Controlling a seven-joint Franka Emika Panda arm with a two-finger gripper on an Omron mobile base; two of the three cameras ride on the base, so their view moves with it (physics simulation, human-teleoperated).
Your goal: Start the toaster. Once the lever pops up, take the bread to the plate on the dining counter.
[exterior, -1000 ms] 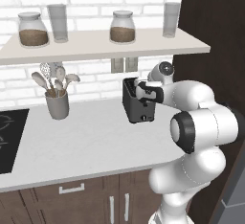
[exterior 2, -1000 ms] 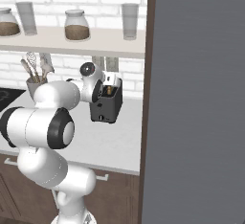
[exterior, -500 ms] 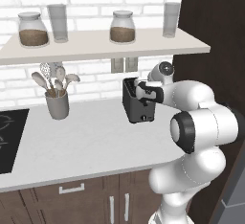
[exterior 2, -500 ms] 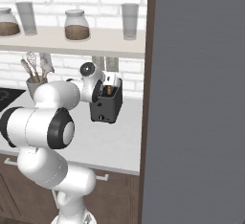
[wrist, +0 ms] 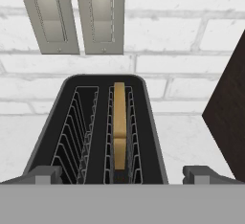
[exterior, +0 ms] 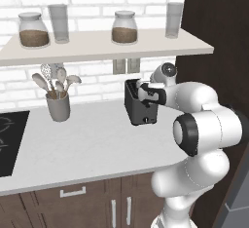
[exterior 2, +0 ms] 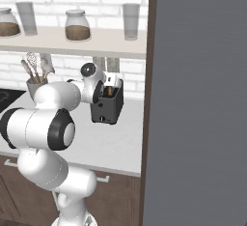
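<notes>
a utensil crock point(exterior: 58, 106) stands on the white counter point(exterior: 87, 144) at the left. right of it, against the brick wall below two switch plates point(wrist: 76, 15), sits the toaster point(exterior: 139, 105). the bread point(wrist: 119, 122) stands in its right slot. the gripper point(wrist: 119, 173) hovers above, fingers point(wrist: 45, 174) spread wide, holding nothing.

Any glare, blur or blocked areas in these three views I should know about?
Left base view: flat, even render, no glare; the arm hides part of the toaster. Right base view: a dark panel blocks the right half. Hand view: sharp; the bread stands in the right slot, fingertips spread wide, strong perspective splay on the slot wires.
</notes>
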